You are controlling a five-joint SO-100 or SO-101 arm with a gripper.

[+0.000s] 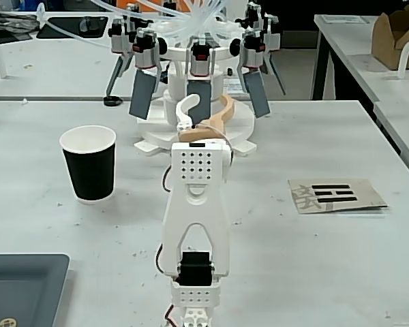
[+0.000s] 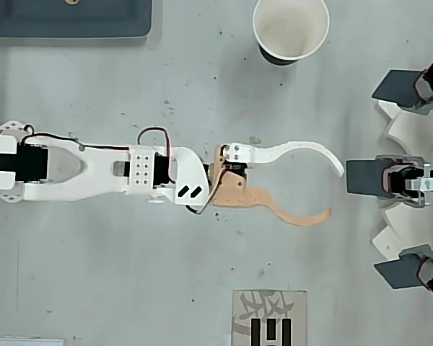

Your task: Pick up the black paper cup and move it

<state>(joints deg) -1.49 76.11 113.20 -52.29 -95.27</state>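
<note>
Black paper cup [image 1: 88, 164] stood upright and empty, white inside, left of the arm in the fixed view; gripper [image 2: 334, 190] jaws spread wide, well apart from it, facing a white multi-armed machine [image 1: 194, 61]

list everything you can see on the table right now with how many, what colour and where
black paper cup: one, black wall, white rim and inside, upright, left of the arm in the fixed view.
grey tray: one, dark grey, near-left corner in the fixed view.
printed card: one, tan with black bars, right of the arm in the fixed view.
white fixture: one, white with grey paddles and black motors, beyond the arm.
cardboard box: one, brown, on the far right table.
arm: one, white, stretched along the table's middle.
gripper: one, open, empty; fingers white and tan.
</note>
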